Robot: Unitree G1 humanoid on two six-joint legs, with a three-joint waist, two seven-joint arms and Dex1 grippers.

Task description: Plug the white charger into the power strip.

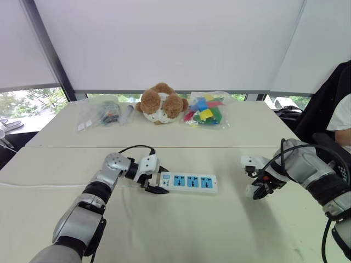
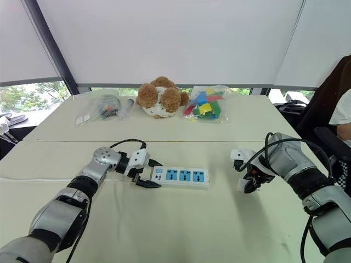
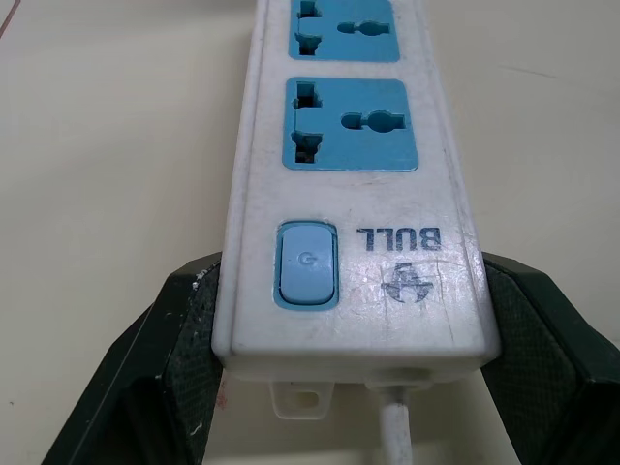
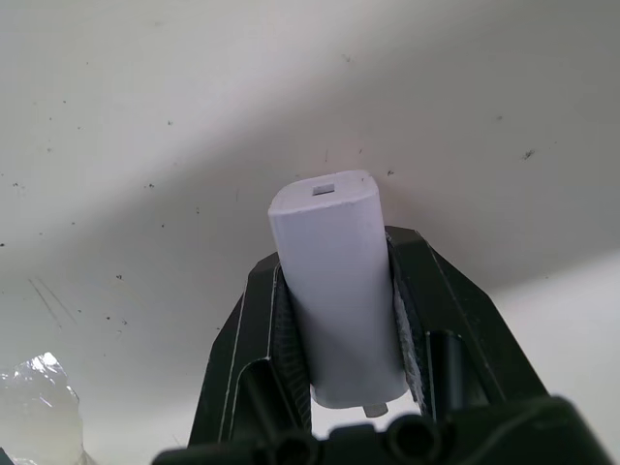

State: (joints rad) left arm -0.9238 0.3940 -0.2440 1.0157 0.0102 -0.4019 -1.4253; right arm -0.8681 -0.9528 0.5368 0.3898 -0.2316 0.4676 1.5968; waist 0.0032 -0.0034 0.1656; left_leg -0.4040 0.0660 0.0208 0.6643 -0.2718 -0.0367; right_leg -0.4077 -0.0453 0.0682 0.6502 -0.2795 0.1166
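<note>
The power strip [image 1: 189, 182] lies flat on the table, a long white bar with three blue socket panels. My left gripper [image 1: 155, 189] is shut on its switch end, one black finger [image 3: 184, 358] pressed against each long side, with the blue switch [image 3: 307, 263] between them. At the right, my right gripper [image 1: 256, 189] points steeply down above the table, well apart from the strip. It is shut on the white charger [image 4: 334, 291], which stands out past the black fingers [image 4: 262, 310]. The charger's prongs are hidden.
Along the table's far edge sit a brown teddy bear [image 1: 160, 103], a bag of coloured blocks [image 1: 205, 109] and a clear bag of small items [image 1: 107, 112]. A person [image 1: 343, 120] sits at the right edge. Bare tabletop [image 1: 181, 230] lies in front of the strip.
</note>
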